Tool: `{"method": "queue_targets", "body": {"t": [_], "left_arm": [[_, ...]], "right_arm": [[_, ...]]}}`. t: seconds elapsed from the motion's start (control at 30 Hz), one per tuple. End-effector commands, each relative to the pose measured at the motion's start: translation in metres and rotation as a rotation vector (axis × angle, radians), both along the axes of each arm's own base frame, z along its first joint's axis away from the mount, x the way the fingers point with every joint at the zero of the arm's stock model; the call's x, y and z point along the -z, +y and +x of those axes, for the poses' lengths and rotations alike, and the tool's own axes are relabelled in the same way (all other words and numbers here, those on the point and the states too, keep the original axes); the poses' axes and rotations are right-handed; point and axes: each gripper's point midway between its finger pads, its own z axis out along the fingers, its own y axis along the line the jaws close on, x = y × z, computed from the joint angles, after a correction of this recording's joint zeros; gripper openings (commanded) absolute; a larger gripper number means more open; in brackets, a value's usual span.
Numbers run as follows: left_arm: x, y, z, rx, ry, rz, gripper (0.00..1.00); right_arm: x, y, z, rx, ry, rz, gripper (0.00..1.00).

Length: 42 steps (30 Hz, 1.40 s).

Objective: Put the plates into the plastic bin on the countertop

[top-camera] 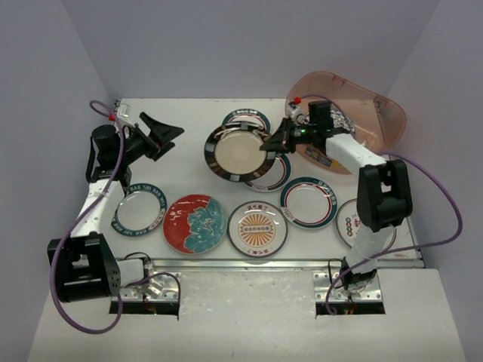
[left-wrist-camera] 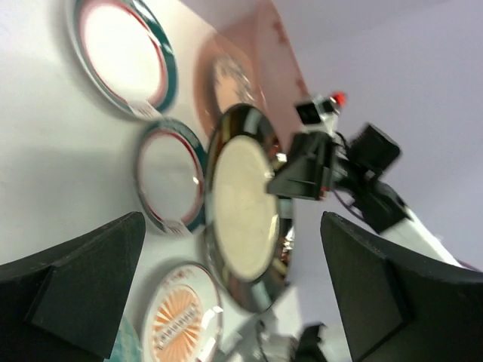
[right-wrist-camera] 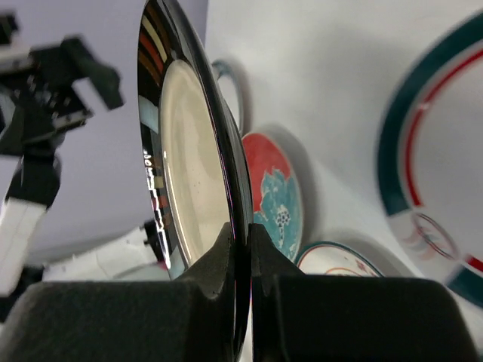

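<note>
A dark-rimmed plate [top-camera: 240, 153] with a cream centre hangs tilted above the countertop [top-camera: 189, 113]. My right gripper [top-camera: 270, 143] is shut on its right rim; in the right wrist view the fingertips [right-wrist-camera: 247, 230] pinch the plate's [right-wrist-camera: 189, 166] edge. My left gripper [top-camera: 162, 136] stands open to the plate's left, apart from it. In the left wrist view its wide-spread fingers [left-wrist-camera: 232, 219] frame the plate [left-wrist-camera: 241, 204]. The pinkish plastic bin [top-camera: 377, 113] stands at the back right, behind the right arm. Several plates lie on the countertop.
Front row: a teal-rimmed plate [top-camera: 139, 211], a red-and-teal floral plate [top-camera: 195, 223], an orange sunburst plate [top-camera: 257, 228], a teal-and-red rimmed plate [top-camera: 309, 202] and a red-lettered plate [top-camera: 349, 222] partly under the right arm. Another plate [top-camera: 247, 121] lies behind the held one. Lavender walls surround the countertop.
</note>
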Motion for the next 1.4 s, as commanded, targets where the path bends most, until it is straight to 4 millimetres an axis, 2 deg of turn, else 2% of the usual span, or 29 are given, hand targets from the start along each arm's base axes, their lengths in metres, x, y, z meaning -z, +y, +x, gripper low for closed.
{"method": "queue_targets", "body": {"t": [0.0,0.03,0.13,0.17,0.2,0.23,0.27,0.43,0.57,0.63,0.8,0.9,1.07,1.1,1.17,1.2,1.3,1.37], "left_arm": [[0.017,0.051,-0.025,-0.236,0.071,0.413,1.0],[0.022,0.055,-0.03,-0.255,0.077,0.445,1.0],[0.043,0.053,-0.049,-0.24,0.067,0.488,1.0],[0.048,0.052,-0.054,-0.233,0.064,0.497,1.0],[0.057,0.052,-0.057,-0.227,0.076,0.511,1.0],[0.062,0.052,-0.061,-0.22,0.079,0.53,1.0],[0.061,0.05,-0.063,-0.202,0.083,0.547,1.0],[0.055,0.041,-0.068,-0.198,0.05,0.567,1.0],[0.056,0.035,-0.069,-0.176,0.047,0.568,1.0],[0.056,0.031,-0.069,-0.155,0.044,0.561,1.0],[0.058,0.027,-0.069,-0.132,0.044,0.554,1.0],[0.059,0.025,-0.07,-0.122,0.044,0.553,1.0],[0.059,0.023,-0.069,-0.11,0.041,0.547,1.0],[0.059,0.022,-0.069,-0.107,0.042,0.546,1.0],[0.06,0.02,-0.07,-0.097,0.041,0.544,1.0],[0.059,0.02,-0.07,-0.094,0.038,0.544,1.0],[0.058,0.017,-0.072,-0.085,0.028,0.543,1.0],[0.056,0.015,-0.073,-0.079,0.018,0.542,1.0]], "right_arm": [[-0.097,-0.101,0.051,0.404,-0.139,0.047,0.0],[-0.1,-0.12,0.056,0.479,-0.131,0.043,0.0],[-0.104,-0.205,0.074,0.815,-0.105,0.019,0.0],[-0.105,-0.222,0.078,0.898,-0.102,0.005,0.0],[-0.104,-0.234,0.081,0.946,-0.09,0.0,0.0],[-0.101,-0.254,0.088,1.049,-0.077,-0.038,0.0],[-0.09,-0.27,0.093,1.129,-0.047,-0.085,0.0],[-0.078,-0.309,0.111,1.316,-0.062,-0.157,0.0],[-0.072,-0.324,0.133,1.344,-0.074,-0.217,0.0],[-0.056,-0.329,0.145,1.335,-0.046,-0.267,0.0],[-0.03,-0.339,0.156,1.335,-0.043,-0.359,0.0],[-0.029,-0.344,0.159,1.334,-0.072,-0.436,0.0],[-0.035,-0.339,0.161,1.303,-0.148,-0.406,0.0],[-0.045,-0.337,0.163,1.304,-0.192,-0.376,0.0],[-0.044,-0.338,0.167,1.307,-0.198,-0.376,0.0],[-0.051,-0.339,0.172,1.31,-0.218,-0.373,0.0],[-0.044,-0.342,0.182,1.297,-0.233,-0.434,0.0],[-0.05,-0.341,0.189,1.282,-0.284,-0.455,0.0]]}}
